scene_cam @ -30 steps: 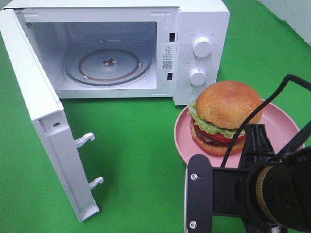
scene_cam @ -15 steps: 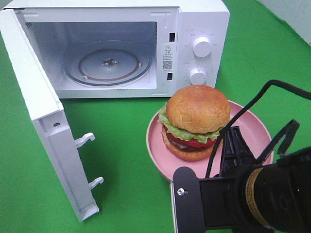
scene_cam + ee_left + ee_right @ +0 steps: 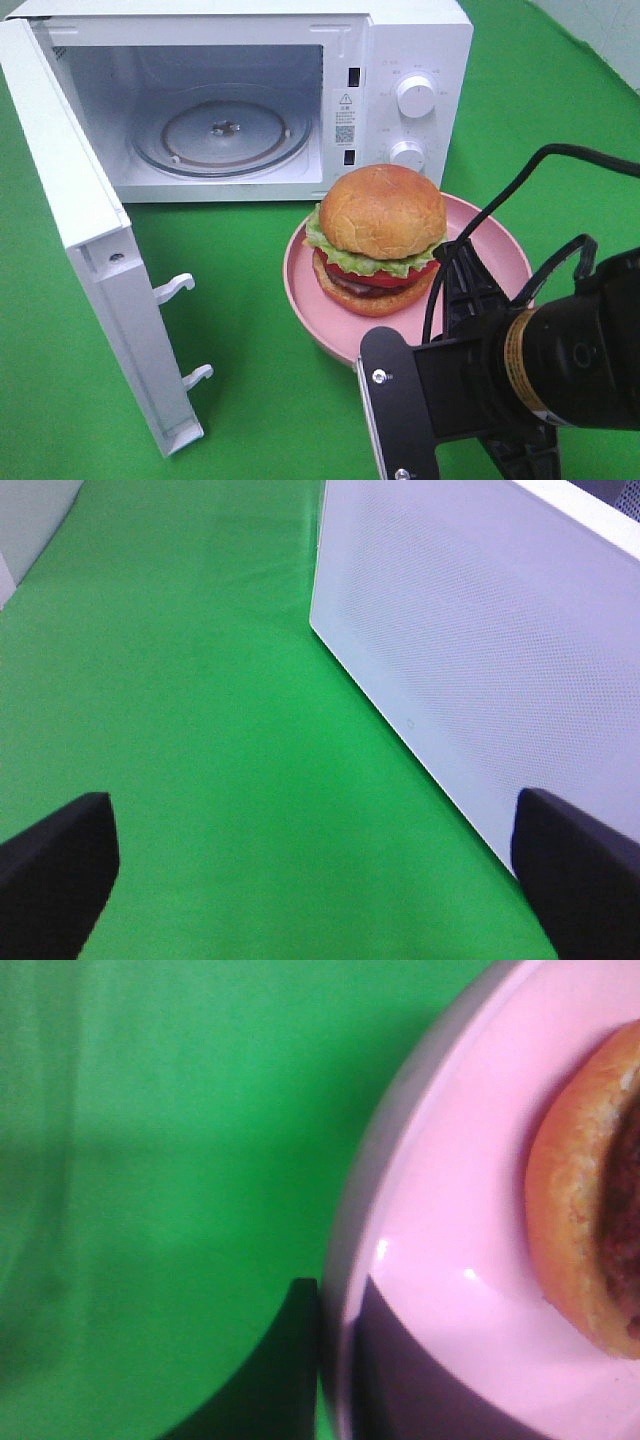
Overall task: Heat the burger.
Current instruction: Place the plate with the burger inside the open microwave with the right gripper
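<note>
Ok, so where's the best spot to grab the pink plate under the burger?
Pinch the pink plate by its thin raised rim on the side away from the microwave, coming in low from the front. The burger sits mid-plate, so that bare outer band is free for fingers above and below. The right gripper is shut right there.

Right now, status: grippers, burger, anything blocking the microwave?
Left gripper open, empty, beside microwave door. Right gripper shut on pink plate rim. Burger on plate, in front of control panel. Door open, nothing seen blocking cavity.
</note>
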You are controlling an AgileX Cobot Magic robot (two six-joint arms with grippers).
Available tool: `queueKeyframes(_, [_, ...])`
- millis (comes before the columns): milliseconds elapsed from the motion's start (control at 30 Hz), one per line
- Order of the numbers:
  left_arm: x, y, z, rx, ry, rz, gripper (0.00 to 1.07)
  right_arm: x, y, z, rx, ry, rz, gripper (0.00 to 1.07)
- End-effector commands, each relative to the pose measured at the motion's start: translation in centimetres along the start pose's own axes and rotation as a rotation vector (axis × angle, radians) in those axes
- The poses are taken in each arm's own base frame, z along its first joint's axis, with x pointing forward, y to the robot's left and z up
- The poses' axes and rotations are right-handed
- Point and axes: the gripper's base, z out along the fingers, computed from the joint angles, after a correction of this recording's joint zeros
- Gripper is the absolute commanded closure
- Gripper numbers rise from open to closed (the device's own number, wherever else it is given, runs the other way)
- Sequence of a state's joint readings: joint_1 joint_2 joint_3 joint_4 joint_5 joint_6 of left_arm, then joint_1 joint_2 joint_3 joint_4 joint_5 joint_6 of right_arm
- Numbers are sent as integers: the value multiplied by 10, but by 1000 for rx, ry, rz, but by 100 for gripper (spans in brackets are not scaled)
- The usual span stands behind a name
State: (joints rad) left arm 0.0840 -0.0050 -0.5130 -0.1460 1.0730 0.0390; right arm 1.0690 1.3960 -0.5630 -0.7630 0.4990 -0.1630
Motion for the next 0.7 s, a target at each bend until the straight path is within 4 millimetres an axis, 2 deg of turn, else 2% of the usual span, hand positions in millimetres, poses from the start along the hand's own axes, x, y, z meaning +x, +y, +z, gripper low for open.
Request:
queueKeyframes(33, [0, 0, -2, -1, -24, 2, 7, 1, -10, 1, 34, -82, -81, 107])
queueKeyframes(333, [0, 0, -2, -1, -24, 2, 7, 3, -16, 5, 29, -159, -156, 107])
queueKeyframes(467, [0, 0, -2, -1, -24, 2, 7, 11, -20, 9, 7, -174, -249, 107])
queueKeyframes(700, [0, 0, -2, -1, -24, 2, 7, 21, -23, 12, -15, -178, -280, 107])
